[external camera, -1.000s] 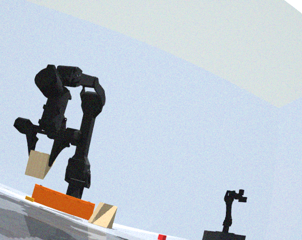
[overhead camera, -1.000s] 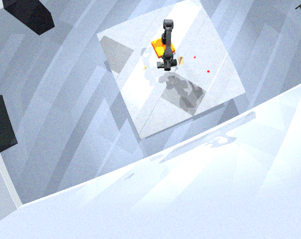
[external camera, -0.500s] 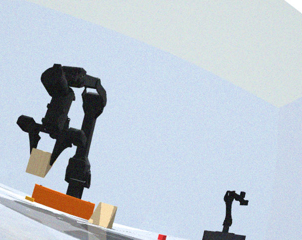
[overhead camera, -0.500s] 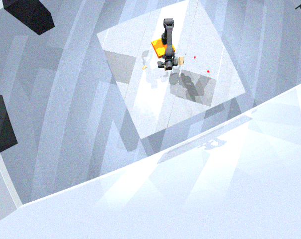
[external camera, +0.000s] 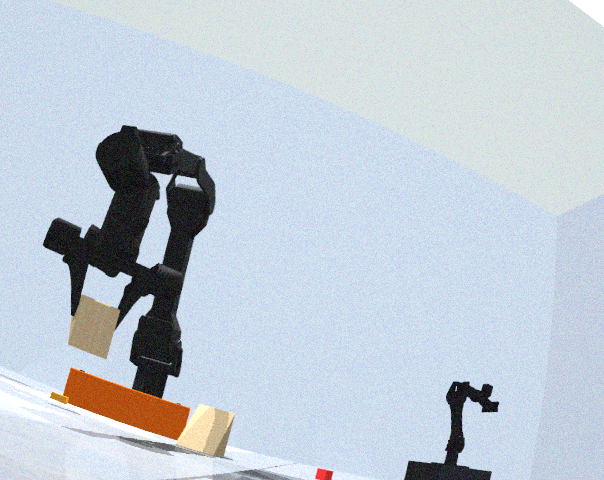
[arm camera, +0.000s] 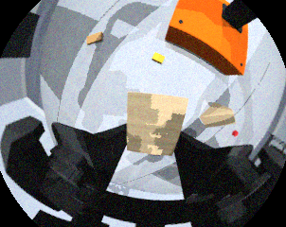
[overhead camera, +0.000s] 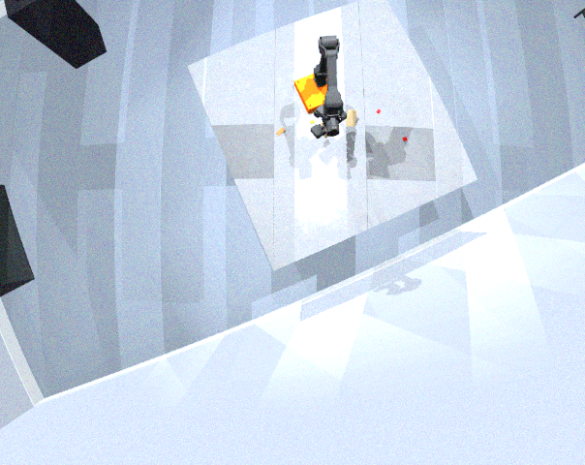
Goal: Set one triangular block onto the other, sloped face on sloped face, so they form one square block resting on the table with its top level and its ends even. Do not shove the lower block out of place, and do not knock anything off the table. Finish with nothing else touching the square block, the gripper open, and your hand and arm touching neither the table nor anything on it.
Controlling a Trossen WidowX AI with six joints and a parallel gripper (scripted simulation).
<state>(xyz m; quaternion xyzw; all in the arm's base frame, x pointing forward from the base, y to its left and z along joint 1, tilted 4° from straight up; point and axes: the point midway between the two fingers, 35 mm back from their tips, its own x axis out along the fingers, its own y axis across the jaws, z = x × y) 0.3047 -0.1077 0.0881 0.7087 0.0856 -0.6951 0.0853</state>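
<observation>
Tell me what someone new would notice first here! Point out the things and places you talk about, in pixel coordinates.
Probably the big black gripper [overhead camera: 325, 131] [external camera: 94, 319] [arm camera: 152, 128], holding a wooden block [external camera: 93, 326] [arm camera: 156, 124] up in the air. Below, the bright orange slab [overhead camera: 310, 94] [external camera: 126, 405] [arm camera: 209, 35] sits by the arm's foot, with another wooden block [overhead camera: 352, 117] [external camera: 206, 431] [arm camera: 218, 114] nearby on the table.

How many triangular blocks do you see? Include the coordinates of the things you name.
2. One triangular block [external camera: 93, 327] [arm camera: 155, 124] is held between the fingers of the gripper [external camera: 94, 321] [arm camera: 152, 128], above the table; the other triangular block [overhead camera: 352, 117] [external camera: 206, 430] [arm camera: 218, 114] rests on the table [overhead camera: 398, 200], near the orange block [overhead camera: 308, 95] [external camera: 126, 405] [arm camera: 206, 33].
</observation>
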